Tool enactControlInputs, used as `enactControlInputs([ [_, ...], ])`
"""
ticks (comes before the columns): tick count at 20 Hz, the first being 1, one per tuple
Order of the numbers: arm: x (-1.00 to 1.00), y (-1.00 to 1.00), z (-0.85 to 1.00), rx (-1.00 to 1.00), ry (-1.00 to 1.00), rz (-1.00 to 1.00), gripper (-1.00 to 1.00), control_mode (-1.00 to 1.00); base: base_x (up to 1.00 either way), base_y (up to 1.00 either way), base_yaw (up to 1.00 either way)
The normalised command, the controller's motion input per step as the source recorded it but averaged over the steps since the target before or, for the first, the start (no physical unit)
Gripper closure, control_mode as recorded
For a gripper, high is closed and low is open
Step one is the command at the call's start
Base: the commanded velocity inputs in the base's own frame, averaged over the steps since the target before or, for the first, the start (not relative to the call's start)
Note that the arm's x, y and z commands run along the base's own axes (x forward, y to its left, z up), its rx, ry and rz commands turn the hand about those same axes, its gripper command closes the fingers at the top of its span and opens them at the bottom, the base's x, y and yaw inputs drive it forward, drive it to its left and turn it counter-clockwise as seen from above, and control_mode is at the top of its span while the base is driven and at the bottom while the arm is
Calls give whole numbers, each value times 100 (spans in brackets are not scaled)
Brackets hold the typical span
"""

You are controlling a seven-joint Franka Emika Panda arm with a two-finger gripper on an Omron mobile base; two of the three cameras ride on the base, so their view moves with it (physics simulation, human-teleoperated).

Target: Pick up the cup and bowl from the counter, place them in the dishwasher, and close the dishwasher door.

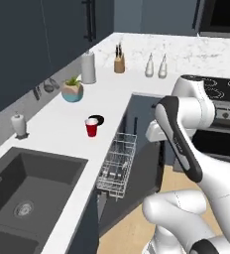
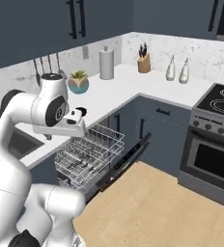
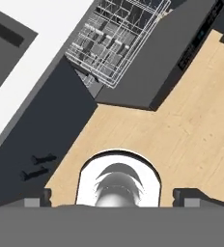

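Writing or brand marks cannot be made out anywhere; the surfaces are plain. Cup point(image 1: 91, 128), red with a white rim, stands upright on the white worktop point(image 1: 57, 124), touching or just beside the black bowl point(image 1: 97, 119), which lies behind it toward the wall; both sit between the sink point(image 1: 23, 193) and the corner, near the worktop's front edge. Past them along the wall are a teal pot with a green plant point(image 1: 73, 90), a roll of paper towel point(image 1: 88, 67), a knife block point(image 1: 119, 62) and two pale bottles point(image 1: 156, 66); a small white dispenser point(image 1: 19, 124) stands by the sink.

Below the worktop the dishwasher point(image 2: 109, 159) is open; its dark slate-blue door point(image 3: 157, 62) is folded down over the wooden floor point(image 2: 157, 207), and the white wire rack point(image 1: 118, 163) is pulled out over it; whether anything lies in the rack I cannot tell. A steel oven point(image 2: 210, 149) stands to the right.

The tool point(image 3: 113, 197) hangs above the floor beside the door, well apart from cup and bowl; its two dark fingertips point(image 3: 189, 195) stand wide apart with nothing between them.
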Motion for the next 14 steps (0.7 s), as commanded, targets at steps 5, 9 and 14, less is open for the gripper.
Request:
enactControlInputs([
  [5, 0, 0, 0, 0, 0, 0, -100, 100, 27, 53, -17],
  [9, 0, 0, 0, 0, 0, 0, -100, 100, 57, -31, -6],
  [14, 0, 0, 0, 0, 0, 0, -100, 100, 37, 13, 2],
])
